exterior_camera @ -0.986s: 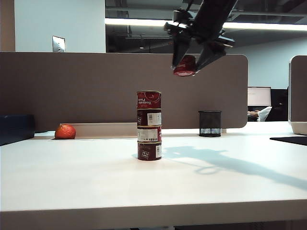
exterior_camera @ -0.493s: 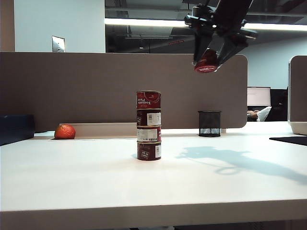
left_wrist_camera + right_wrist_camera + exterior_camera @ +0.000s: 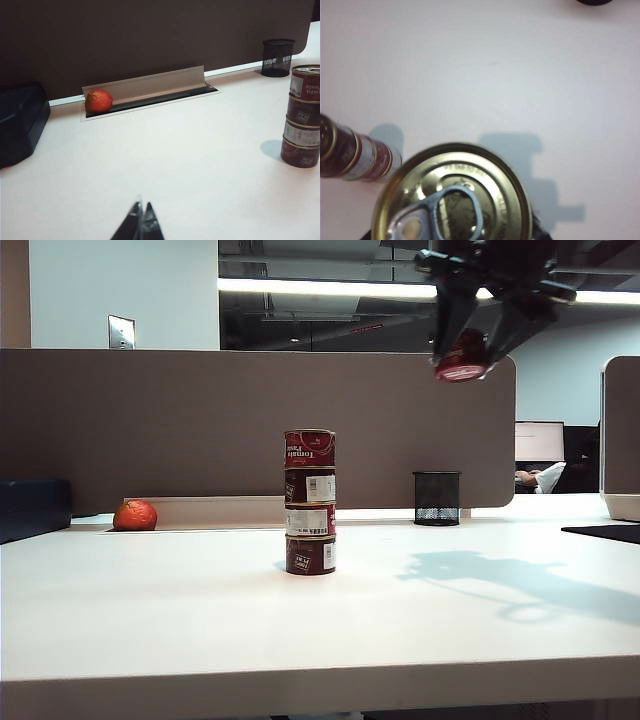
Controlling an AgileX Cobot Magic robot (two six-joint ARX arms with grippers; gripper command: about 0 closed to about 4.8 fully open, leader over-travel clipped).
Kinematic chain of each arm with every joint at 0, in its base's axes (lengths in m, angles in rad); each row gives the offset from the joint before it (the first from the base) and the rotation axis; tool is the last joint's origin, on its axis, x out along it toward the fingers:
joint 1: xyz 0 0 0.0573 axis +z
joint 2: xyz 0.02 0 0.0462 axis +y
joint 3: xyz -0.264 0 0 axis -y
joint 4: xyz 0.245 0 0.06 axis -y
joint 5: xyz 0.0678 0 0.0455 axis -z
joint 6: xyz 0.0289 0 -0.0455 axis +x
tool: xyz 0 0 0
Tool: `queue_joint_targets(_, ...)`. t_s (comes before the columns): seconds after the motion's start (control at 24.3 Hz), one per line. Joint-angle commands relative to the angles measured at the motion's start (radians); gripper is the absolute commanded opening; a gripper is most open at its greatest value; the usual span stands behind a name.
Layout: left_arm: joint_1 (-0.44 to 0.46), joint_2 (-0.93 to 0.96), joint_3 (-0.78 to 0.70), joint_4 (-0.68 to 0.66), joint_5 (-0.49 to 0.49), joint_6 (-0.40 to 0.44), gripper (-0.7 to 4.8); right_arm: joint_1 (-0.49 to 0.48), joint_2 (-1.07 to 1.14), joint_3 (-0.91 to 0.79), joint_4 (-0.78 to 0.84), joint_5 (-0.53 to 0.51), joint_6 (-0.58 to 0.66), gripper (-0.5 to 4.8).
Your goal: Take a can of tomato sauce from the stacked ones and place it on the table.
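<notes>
The left gripper (image 3: 140,224) hovers low over the plain white table (image 3: 200,620), fingers pressed together. At centre stands the stack of four dark-red tins (image 3: 310,502). At two o'clock, high up, the right gripper (image 3: 470,352) clamps a squat dark-red gold-rimmed can of tomato sauce (image 3: 462,356). Farthest at one o'clock, a black mesh cup (image 3: 437,498).

The right arm is cut off by the exterior view's top edge, but its dark gripper around the can (image 3: 461,357) shows. In the right wrist view the can (image 3: 452,195) fills the space between the jaws, hides both fingers, and runs off the frame. The stack (image 3: 355,155) beside it is cropped. Only the left gripper (image 3: 140,226) tips show. The lettering on the tins is too small to read.
</notes>
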Motion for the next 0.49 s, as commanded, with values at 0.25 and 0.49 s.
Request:
queue_joint_targets(0.25, 0.001, 0.001, 0.003, 0.009, 0.002, -0.003, -0.06, -0.071, -0.181, -0.281, 0.216, -0.008, 0.017, 2.06)
queue_joint_targets(0.49, 0.001, 0.001, 0.004, 0.009, 0.001, -0.023, -0.06, -0.086, -0.203, -0.46, 0.389, -0.025, 0.06, 2.06)
